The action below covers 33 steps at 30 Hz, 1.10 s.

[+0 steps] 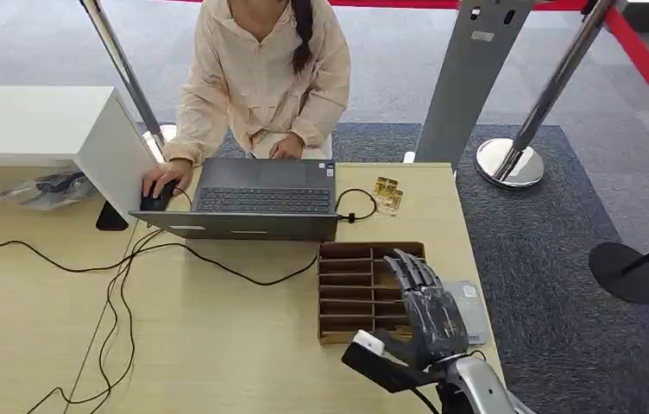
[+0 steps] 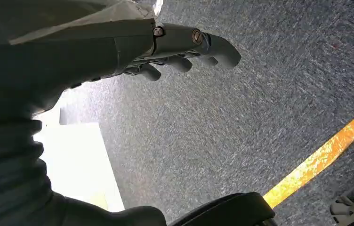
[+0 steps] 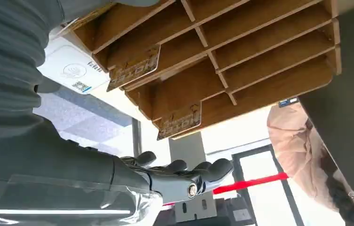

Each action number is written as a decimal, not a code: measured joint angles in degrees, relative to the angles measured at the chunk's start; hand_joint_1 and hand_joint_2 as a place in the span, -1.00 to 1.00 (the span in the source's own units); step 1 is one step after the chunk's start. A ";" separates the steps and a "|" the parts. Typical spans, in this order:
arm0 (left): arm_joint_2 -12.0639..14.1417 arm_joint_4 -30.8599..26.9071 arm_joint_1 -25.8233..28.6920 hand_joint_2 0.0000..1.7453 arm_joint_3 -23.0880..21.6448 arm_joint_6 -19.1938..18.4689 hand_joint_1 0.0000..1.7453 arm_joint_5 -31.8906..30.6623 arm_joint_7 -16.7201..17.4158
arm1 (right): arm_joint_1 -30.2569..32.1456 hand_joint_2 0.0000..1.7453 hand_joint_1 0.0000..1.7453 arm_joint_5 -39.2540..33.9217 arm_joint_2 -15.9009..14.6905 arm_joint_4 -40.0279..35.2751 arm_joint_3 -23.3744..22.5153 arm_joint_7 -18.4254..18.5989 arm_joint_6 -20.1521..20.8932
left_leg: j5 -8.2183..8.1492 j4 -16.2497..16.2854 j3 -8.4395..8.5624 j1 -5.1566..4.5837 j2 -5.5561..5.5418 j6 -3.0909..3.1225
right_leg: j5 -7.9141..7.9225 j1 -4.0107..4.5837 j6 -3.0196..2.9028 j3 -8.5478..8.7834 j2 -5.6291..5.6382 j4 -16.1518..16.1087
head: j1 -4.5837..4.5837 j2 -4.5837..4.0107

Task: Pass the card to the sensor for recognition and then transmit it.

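The right hand (image 1: 425,310) hovers with fingers spread and holding nothing above the right part of the wooden slotted rack (image 1: 351,293), near the right edge of the light wood tabletop (image 1: 217,345); the left hand (image 2: 175,52) hangs over grey carpet (image 2: 260,117), fingers loosely extended and empty; cards (image 3: 135,70) stand in the rack's slots, and the white sensor (image 1: 468,306) lies flat just right of the rack; a laptop (image 1: 256,200) sits behind the rack with a person (image 1: 261,78) using a mouse; black cables (image 1: 122,285) trail across the left of the tabletop; stanchions (image 1: 511,155) stand on the carpet beyond.
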 joint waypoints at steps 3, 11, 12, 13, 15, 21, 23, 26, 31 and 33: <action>0.00 0.00 0.00 1.00 0.00 0.00 -1.00 -0.02 0.00 | 0.01 1.00 -1.00 0.00 0.20 0.72 -0.02 -0.04 -0.07 | 0.00 0.00 0.00 0.00 0.00 0.00 | 0.00 0.00 0.00 0.00 0.00 0.00 | -0.02 0.00; 0.00 -0.02 0.00 1.00 -0.02 0.00 -1.00 -0.02 0.00 | 0.01 1.00 -0.94 0.02 0.50 1.94 -0.04 -0.09 -0.11 | 0.00 0.00 0.00 0.00 0.00 0.00 | 0.00 0.00 0.00 0.00 0.00 0.00 | 0.00 0.00; 0.00 -0.02 0.00 1.00 -0.02 0.00 -1.00 -0.02 0.00 | 0.01 1.00 -0.94 0.02 0.50 2.08 -0.04 -0.09 -0.11 | 0.00 0.00 0.00 0.00 0.00 0.00 | 0.00 0.00 0.00 0.00 0.00 0.00 | 0.00 0.00; 0.00 -0.04 0.00 1.00 0.00 0.02 -1.00 -0.02 0.00 | 0.01 1.00 -0.94 0.00 0.52 2.14 -0.04 -0.09 -0.11 | 0.00 0.00 0.00 0.00 0.00 0.00 | 0.00 0.00 0.00 0.00 0.00 0.00 | 0.00 0.00; 0.00 -0.09 0.01 1.00 -0.02 0.00 -1.00 -0.02 0.00 | 0.02 1.00 -0.92 0.00 0.54 2.21 -0.07 -0.09 -0.13 | 0.00 0.00 -0.01 0.00 0.00 0.00 | 0.00 0.00 0.00 0.00 0.00 0.00 | 0.02 0.00; 0.00 -0.26 -0.01 1.00 0.00 0.02 -1.00 -0.02 0.00 | 0.15 1.00 -0.82 -0.44 0.55 2.69 -0.52 0.26 -0.33 | 0.00 0.00 0.00 0.00 0.00 0.00 | 0.00 0.00 0.00 0.00 0.00 0.00 | 0.00 0.00; 0.00 -0.24 -0.03 1.00 -0.02 0.04 -1.00 -0.02 0.00 | 0.26 1.00 -0.74 -0.76 0.50 2.71 -0.59 0.52 -0.39 | 0.00 0.00 0.04 0.00 -0.01 0.00 | 0.00 0.00 0.00 0.00 0.00 0.00 | 0.00 0.00; 0.00 -0.24 -0.02 1.00 -0.02 0.09 -1.00 0.02 0.00 | 0.40 1.00 -0.64 -0.92 0.48 2.71 -1.14 1.20 -0.72 | 0.00 0.00 0.04 0.00 0.00 0.00 | 0.00 0.00 0.00 0.00 0.00 0.00 | 0.00 0.00; 0.00 -0.24 -0.02 1.00 -0.02 0.20 -1.00 0.31 0.00 | 0.66 1.00 -0.60 -0.92 0.46 3.04 -2.08 2.51 -1.22 | 0.00 0.00 0.05 0.00 -0.01 0.00 | 0.00 0.00 0.00 0.00 0.00 0.00 | 0.00 0.00; 0.00 -0.24 -0.02 1.00 -0.02 0.26 -1.00 0.37 0.00 | 0.77 1.00 -0.60 -0.92 0.42 3.14 -2.53 2.75 -1.44 | 0.00 0.00 0.05 0.00 -0.01 0.00 | 0.00 0.00 0.00 0.00 0.00 0.00 | 0.00 0.00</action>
